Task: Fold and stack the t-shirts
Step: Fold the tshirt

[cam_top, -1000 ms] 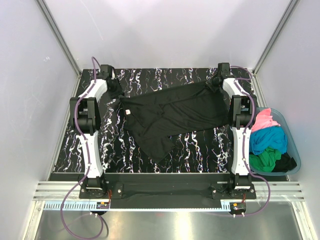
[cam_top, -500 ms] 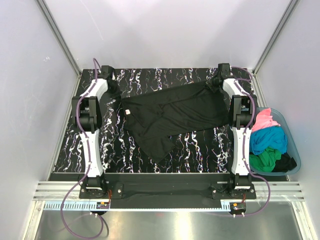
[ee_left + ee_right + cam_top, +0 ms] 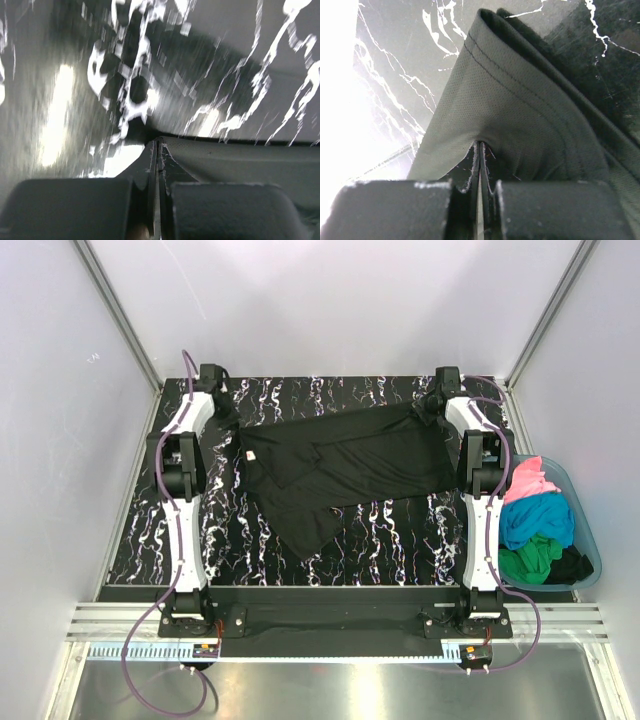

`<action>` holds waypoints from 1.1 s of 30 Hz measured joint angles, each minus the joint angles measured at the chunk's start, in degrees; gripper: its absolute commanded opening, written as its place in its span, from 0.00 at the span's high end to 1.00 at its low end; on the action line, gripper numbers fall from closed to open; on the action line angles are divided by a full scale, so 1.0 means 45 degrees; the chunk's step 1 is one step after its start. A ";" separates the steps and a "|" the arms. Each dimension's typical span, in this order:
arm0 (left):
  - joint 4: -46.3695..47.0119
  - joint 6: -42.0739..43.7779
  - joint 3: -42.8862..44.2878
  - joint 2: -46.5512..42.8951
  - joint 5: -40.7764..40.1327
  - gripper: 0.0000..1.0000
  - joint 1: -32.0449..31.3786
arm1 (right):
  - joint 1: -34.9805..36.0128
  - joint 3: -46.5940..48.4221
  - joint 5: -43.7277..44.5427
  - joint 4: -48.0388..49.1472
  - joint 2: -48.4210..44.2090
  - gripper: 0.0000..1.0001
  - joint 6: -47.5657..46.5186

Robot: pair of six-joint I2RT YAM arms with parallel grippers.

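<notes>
One black t-shirt lies rumpled across the far half of the marbled table. Two arms have hold of it: the left gripper is pinched tight on its far left edge, and the right gripper is clamped on a hemmed corner at its right. Four more, a pink shirt, a turquoise shirt, a green shirt and a black one, sit heaped in the single teal tub beside the table's right edge.
</notes>
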 measured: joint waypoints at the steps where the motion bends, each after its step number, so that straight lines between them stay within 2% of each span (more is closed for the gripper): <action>1: 0.0000 0.0039 0.0379 0.0219 0.0049 0.73 0.0029 | 0.0000 0.0029 0.0000 -0.0063 0.0000 0.91 -0.0039; 3: 0.0034 -0.0063 0.0699 0.0374 0.0092 0.61 0.0097 | 0.0000 0.0053 -0.0039 -0.0160 0.0000 0.85 -0.0155; 4: 0.0010 -0.0087 0.0714 0.0364 0.0102 0.51 0.0151 | 0.0000 0.0053 -0.0092 -0.0170 0.0000 0.82 -0.0204; 8: 0.0049 -0.0121 0.0223 -0.0223 0.0029 0.47 0.0345 | 0.0019 0.0034 -0.0403 -0.0228 -0.0112 0.66 -0.0559; 12: -0.0277 -0.0165 -0.1035 -0.2006 -0.0107 0.49 0.0403 | 0.0019 -0.0049 -0.0593 -0.0937 -0.0563 0.57 -0.1161; 16: -0.0238 -0.0359 -0.2866 -0.4609 -0.0160 0.54 -0.0015 | 0.0019 -0.0049 -0.0860 -0.1841 -0.1477 0.44 -0.1778; 18: -0.0277 -0.0549 -0.4056 -0.6115 -0.0170 0.56 -0.0588 | 0.0019 -0.0097 -0.0928 -0.2365 -0.2186 0.34 -0.2035; 22: 0.0296 -0.1360 -0.6538 -0.8364 0.0228 0.61 -0.2118 | 0.0019 -0.1515 -0.1190 -0.2735 -0.4459 0.28 -0.2370; 27: 0.1098 -0.2681 -0.8971 -0.8534 0.1248 0.65 -0.2506 | 0.0024 -0.3827 -0.1409 -0.2841 -0.7286 0.28 -0.2463; 33: 0.1559 -0.3439 -0.9505 -0.7732 0.1287 0.66 -0.2599 | 0.0063 -0.5804 -0.1413 -0.2783 -0.8655 0.27 -0.2603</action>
